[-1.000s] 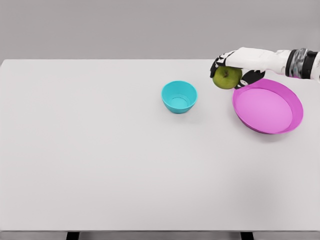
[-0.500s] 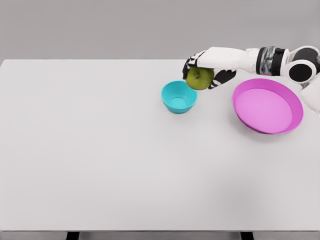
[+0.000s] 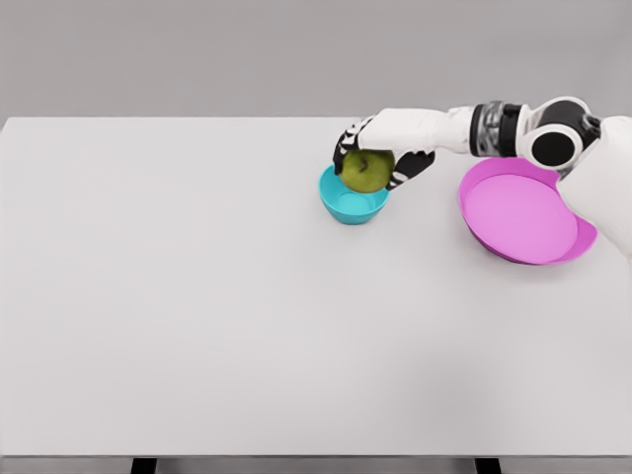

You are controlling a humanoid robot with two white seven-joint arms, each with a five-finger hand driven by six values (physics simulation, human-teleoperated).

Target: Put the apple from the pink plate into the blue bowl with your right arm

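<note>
A green apple (image 3: 367,171) hangs just above the blue bowl (image 3: 350,204), over its far right rim, held in my right hand (image 3: 370,158), whose fingers are curled around it from above. The right arm reaches in from the right edge across the far rim of the pink plate (image 3: 523,215), which holds nothing. The bowl's far side is partly hidden by the apple and hand. The left arm does not show.
The white table (image 3: 197,296) spreads wide to the left and toward me. Its far edge runs just behind the hand. The pink plate sits about a bowl's width right of the bowl.
My right hand has carried the apple leftward from the pink plate's far left rim to just over the blue bowl, sinking slightly. Bowl and plate have stayed put.
</note>
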